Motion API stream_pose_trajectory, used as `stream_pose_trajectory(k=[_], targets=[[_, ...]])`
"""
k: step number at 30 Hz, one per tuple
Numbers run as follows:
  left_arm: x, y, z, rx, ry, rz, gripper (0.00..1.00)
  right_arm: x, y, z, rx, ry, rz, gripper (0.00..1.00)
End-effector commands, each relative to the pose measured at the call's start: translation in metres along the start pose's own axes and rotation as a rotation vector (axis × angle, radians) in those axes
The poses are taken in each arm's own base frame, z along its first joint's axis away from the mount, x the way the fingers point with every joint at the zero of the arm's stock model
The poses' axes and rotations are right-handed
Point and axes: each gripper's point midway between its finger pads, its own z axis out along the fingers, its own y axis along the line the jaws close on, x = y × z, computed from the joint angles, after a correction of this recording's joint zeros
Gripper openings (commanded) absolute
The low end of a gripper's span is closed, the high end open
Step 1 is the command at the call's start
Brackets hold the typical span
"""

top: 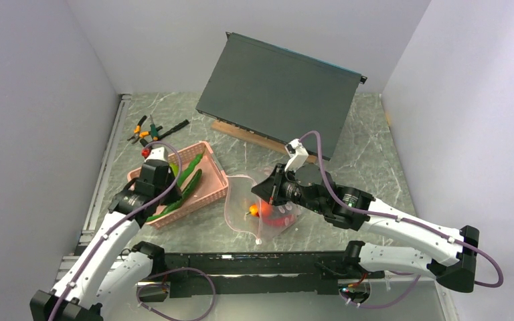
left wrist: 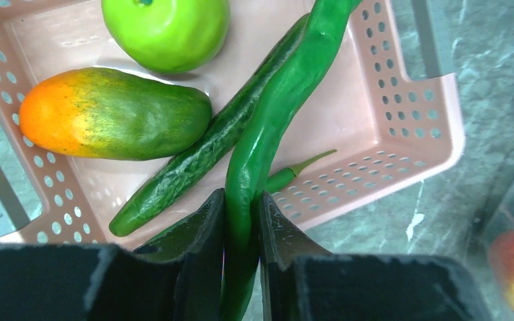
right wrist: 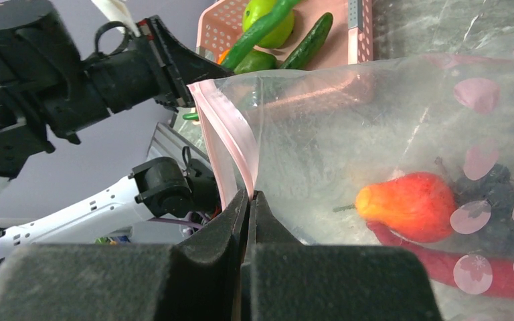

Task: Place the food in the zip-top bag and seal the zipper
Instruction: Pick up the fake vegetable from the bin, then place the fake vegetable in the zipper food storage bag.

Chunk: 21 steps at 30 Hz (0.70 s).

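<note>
Evidently mid-loading: the left gripper clamps the long green pepper over the pink basket, while the right gripper pinches the zipper, propping the zip-top bag open. The next move probably calls for carrying the pepper toward four o'clock, into that mouth.

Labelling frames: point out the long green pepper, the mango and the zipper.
long green pepper (left wrist: 278, 107): left wrist view, mid-body.
mango (left wrist: 117, 114): left wrist view, green middle.
zipper (right wrist: 224, 134): right wrist view, strip's middle.
</note>
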Motion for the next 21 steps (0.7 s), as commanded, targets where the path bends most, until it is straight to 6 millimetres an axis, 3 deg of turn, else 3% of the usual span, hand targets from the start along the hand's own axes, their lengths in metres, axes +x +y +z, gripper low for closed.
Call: stream_pose_trajectory(k=[1,9,13,17,21], targets=[[-0.016,-0.011,-0.032,0.059,-0.034,-0.038,0.11,-0.006,0.008,-0.002,-0.037,-0.023,0.013,0.0],[-0.04,-0.036,-0.118,0.3,-0.163,-0.021,0.05,-0.009,0.009,-0.003,-0.037,-0.032,0.009,0.0],[-0.039,-0.05,-0.163,0.449,-0.183,0.017,0.05,-0.011,0.008,-0.002,-0.027,-0.039,0.011,0.0],[-0.024,-0.06,-0.187,0.543,-0.107,0.046,0.01,-0.02,0.006,-0.001,0.005,-0.077,0.036,0.0],[-0.016,-0.064,-0.199,0.603,-0.104,0.059,0.01,-0.036,0.013,0.002,0.016,-0.131,0.076,0.0]])
